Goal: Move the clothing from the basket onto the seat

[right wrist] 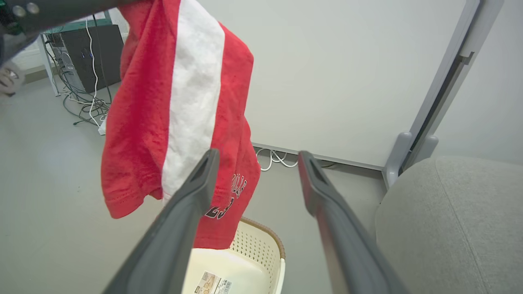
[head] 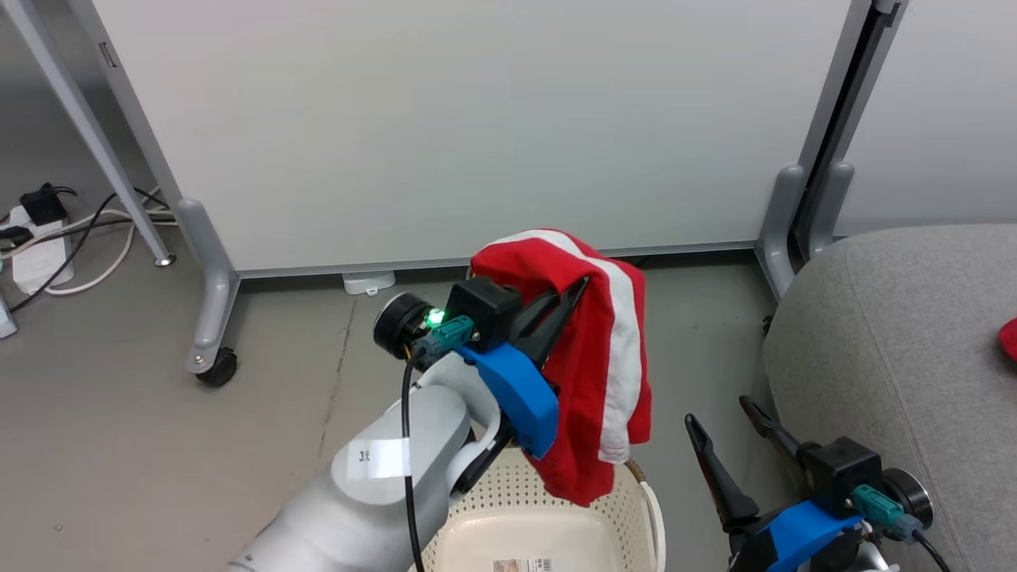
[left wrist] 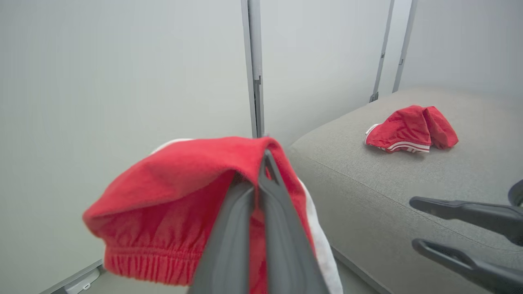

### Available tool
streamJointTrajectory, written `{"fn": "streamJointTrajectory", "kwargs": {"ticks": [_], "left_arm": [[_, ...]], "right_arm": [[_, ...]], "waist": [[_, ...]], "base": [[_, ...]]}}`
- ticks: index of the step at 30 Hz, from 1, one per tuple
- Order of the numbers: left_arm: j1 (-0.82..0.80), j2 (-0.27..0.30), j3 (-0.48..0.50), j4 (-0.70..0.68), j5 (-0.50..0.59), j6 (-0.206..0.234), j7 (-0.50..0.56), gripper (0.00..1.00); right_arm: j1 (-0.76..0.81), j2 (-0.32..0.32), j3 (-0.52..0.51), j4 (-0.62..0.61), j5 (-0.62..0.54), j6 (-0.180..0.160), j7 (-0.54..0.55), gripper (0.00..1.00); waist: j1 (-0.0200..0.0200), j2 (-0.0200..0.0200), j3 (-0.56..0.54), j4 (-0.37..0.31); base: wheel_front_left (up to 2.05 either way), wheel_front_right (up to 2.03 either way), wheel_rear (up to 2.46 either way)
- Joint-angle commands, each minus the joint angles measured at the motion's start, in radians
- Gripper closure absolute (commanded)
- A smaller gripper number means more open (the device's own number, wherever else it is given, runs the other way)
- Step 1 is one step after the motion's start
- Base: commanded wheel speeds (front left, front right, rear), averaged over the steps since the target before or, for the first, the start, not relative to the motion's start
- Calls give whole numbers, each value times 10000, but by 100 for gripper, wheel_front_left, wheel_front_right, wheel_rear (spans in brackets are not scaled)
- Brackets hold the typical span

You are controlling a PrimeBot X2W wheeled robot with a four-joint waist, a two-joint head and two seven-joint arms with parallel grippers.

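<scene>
My left gripper (head: 578,287) is shut on a red garment (head: 600,357) with a broad white stripe and a dark print, which hangs above the cream basket (head: 548,508). In the left wrist view its fingers (left wrist: 261,192) pinch the red fabric (left wrist: 175,204). The right wrist view shows that garment (right wrist: 179,110) dangling over the basket (right wrist: 253,253), whose inside holds no clothing. A second red garment (left wrist: 410,130) lies on the grey seat (left wrist: 408,196); its edge (head: 1009,338) peeks in at the head view's right. My right gripper (head: 727,417) stands open beside the seat (head: 890,334), holding nothing.
A white partition on castor legs (head: 214,349) stands behind the basket. Cables and a power strip (head: 36,254) lie on the floor at far left. More cables and a dark box (right wrist: 90,61) show in the right wrist view. A label sticks to the basket's bottom (right wrist: 212,281).
</scene>
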Motion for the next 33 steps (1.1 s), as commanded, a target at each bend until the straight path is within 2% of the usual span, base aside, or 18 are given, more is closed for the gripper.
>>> {"fn": "streamJointTrajectory", "kwargs": {"ticks": [1, 17, 33], "left_arm": [[-349, -6, -163, -147, -145, -70, -25, 100], [-1052, 0, -1157, -276, -1055, -49, -26, 100], [-1056, -1, -1282, -388, -1141, -49, -26, 100]], "right_arm": [[96, 90, -16, 52, -9, 1, -72, 0], [-19, 285, 191, 354, 79, 1, -287, 0], [-959, 203, 517, 676, 396, 1, 206, 0]], "waist": [[1, -1, -62, 92], [1, -1, -170, 127], [1, -1, 63, 155]], "base": [[0, 0, 0], [0, 0, 0], [0, 0, 0]]}}
